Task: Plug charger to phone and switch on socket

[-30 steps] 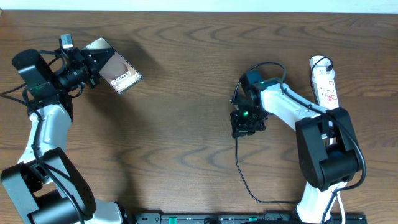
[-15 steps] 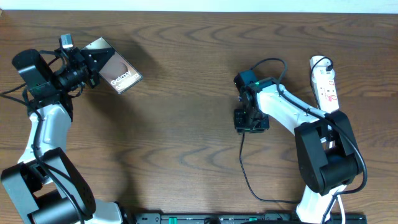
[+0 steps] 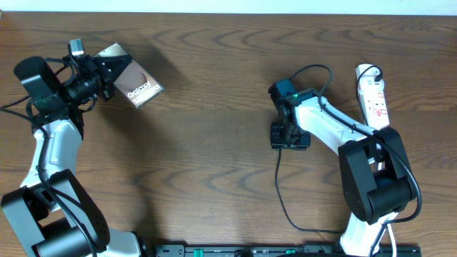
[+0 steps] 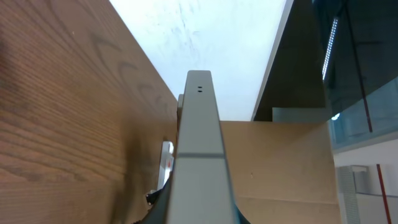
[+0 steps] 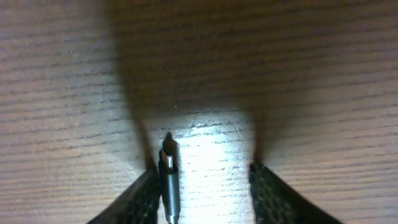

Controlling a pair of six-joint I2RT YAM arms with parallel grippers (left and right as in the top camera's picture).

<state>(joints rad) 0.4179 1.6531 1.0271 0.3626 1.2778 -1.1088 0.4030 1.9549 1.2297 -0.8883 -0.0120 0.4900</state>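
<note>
My right gripper is spread wide around the charger tip, cable trailing near. The phone is way off left, clamped in my left gripper.

The right pincer has been shifted slightly rightward over the worktop, and the charger has been dragged along with it.

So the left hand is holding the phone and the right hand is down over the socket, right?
No. The left hand does hold the phone, but the right hand is down over the tip of the charger, apart from the socket; the overhead view shows it.
</note>
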